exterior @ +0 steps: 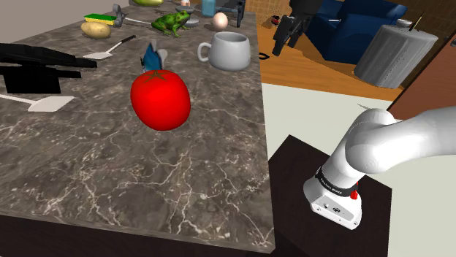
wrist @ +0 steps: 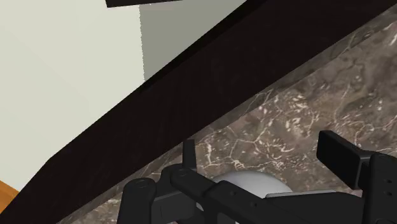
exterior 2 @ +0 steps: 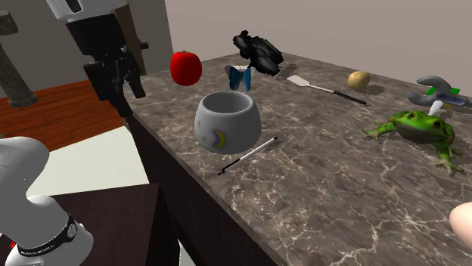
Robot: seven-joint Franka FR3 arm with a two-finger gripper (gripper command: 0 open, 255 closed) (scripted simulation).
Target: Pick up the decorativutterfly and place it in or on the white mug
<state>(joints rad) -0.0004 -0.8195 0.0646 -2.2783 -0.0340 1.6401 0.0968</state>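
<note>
One small blue butterfly figure (exterior: pixel 152 57) is sitting on the dark marble counter (exterior: pixel 109 168) in shoulder view, just behind a big red fruit (exterior: pixel 160 100). Pale grey mug (exterior: pixel 232 51) is standing to that view's right, black gripper (exterior: pixel 281 45) hanging beyond the counter edge. 2nd ext. view: butterfly (exterior 2: pixel 240 78) is sitting just beyond mug (exterior 2: pixel 227 121), not touching. Wrist view: fingers (wrist: pixel 343 156) are standing apart, holding nothing, w/ mug (wrist: pixel 251 184) showing past them.
</note>
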